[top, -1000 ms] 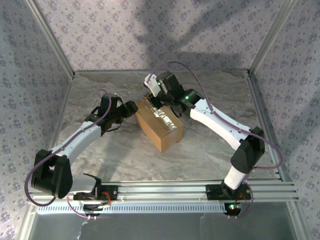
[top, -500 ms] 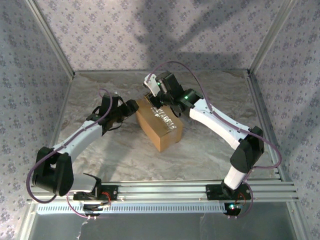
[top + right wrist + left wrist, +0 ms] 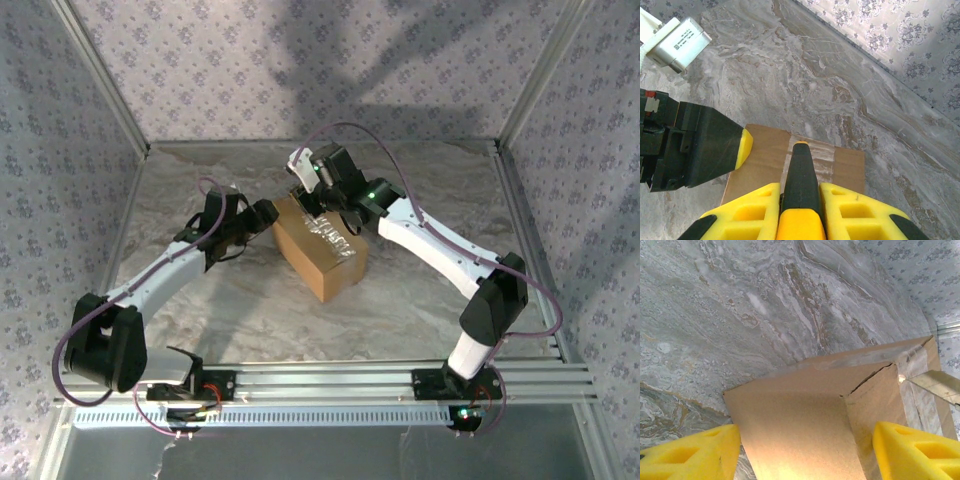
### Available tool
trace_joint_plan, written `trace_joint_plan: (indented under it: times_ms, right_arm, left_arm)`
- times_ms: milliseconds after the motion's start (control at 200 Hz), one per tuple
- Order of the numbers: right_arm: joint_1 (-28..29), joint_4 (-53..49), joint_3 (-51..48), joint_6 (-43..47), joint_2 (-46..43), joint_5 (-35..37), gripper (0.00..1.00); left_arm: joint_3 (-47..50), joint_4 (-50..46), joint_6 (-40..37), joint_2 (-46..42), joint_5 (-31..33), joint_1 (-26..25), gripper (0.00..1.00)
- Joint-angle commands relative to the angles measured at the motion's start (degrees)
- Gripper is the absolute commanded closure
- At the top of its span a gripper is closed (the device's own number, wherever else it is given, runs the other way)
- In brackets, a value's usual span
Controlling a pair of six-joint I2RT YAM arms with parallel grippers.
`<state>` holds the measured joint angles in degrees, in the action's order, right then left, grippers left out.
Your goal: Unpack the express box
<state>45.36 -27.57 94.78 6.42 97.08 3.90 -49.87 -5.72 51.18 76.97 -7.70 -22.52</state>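
Looks like a robot test cell in a lab rather than a home. Closed in by floral-print panels [image 3: 300, 60] set between aluminium posts [image 3: 100, 75]. Floored with a marble-print surface [image 3: 400, 290], probably a printed sheet. Edged by a slotted aluminium rail [image 3: 330, 385] carrying bolted arm bases [image 3: 455, 382].

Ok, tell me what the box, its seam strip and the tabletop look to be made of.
The express box looks like matte brown cardboard, with creased flap edges. Its seam strip seems clear plastic tape, glinting. The tabletop has grey marble veining, perhaps printed rather than stone.
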Motion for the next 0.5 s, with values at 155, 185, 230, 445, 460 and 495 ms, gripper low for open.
trace_joint_plan:
  times_ms: [155, 185, 230, 445, 460, 495]
  right_arm:
    - [0.2, -1.7, -1.0, -1.3, 1.1, 0.2, 1.00]
    - [0.3, -1.8, -1.2, -1.2, 1.1, 0.2, 1.00]
    - [0.2, -1.9, -1.3, -1.1, 0.8, 0.3, 1.00]
    - [0.0, -2.2, -2.4, -0.4, -0.4, 0.4, 1.00]
    - [-0.1, -2.3, -2.4, -0.5, -0.5, 0.3, 1.00]
    - [-0.2, -2.3, -2.4, -0.5, -0.6, 0.1, 1.00]
  left_arm:
    - [2.2, -1.7, 1.5, 0.3, -0.1, -2.4, 0.29]
    - [2.2, -1.7, 1.5, 0.4, 0.0, -2.4, 0.30]
    - [2.3, -1.8, 1.4, 0.2, 0.3, -2.4, 0.30]
    - [0.5, -4.6, -0.9, -0.3, 3.4, -2.0, 0.30]
    - [0.5, -4.7, -0.9, -0.4, 3.5, -1.9, 0.29]
    - [0.5, -4.7, -0.9, -0.2, 3.5, -1.6, 0.30]
